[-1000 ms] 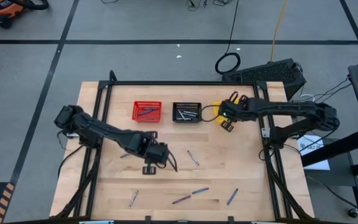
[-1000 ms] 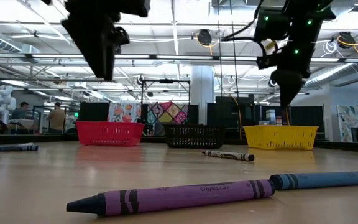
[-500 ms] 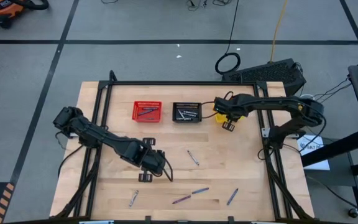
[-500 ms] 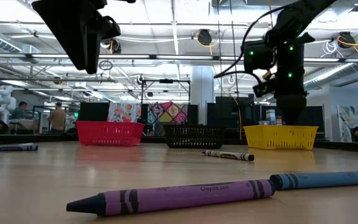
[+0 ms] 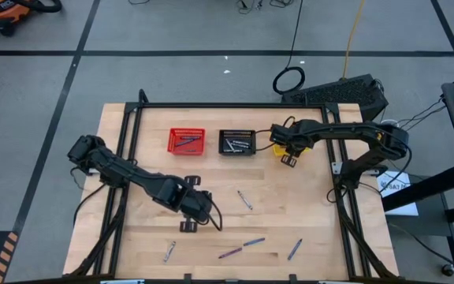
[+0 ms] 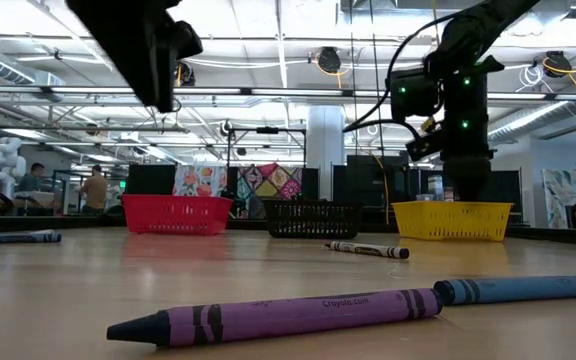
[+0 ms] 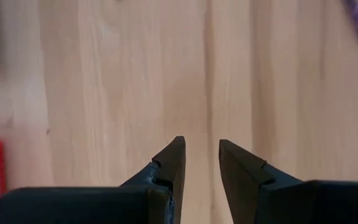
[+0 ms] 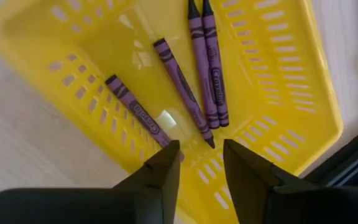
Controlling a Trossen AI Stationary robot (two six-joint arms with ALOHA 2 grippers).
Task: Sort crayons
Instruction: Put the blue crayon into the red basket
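High view: baskets [image 5: 236, 142] at 12 o'clock hold many crayons; six crayons [image 5: 244, 199] remain on the table [image 5: 306, 205]. Right claw [image 8: 199, 163] gapes empty over the yellow basket [image 8: 284, 118]; left claw [image 7: 201, 163] gapes, empty.

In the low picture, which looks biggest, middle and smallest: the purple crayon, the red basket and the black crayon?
1. Purple crayon, biggest, but it lies nearest the camera.
2. Red basket, farther back.
3. Black crayon, smallest.
Looks only; nearness could fool you.
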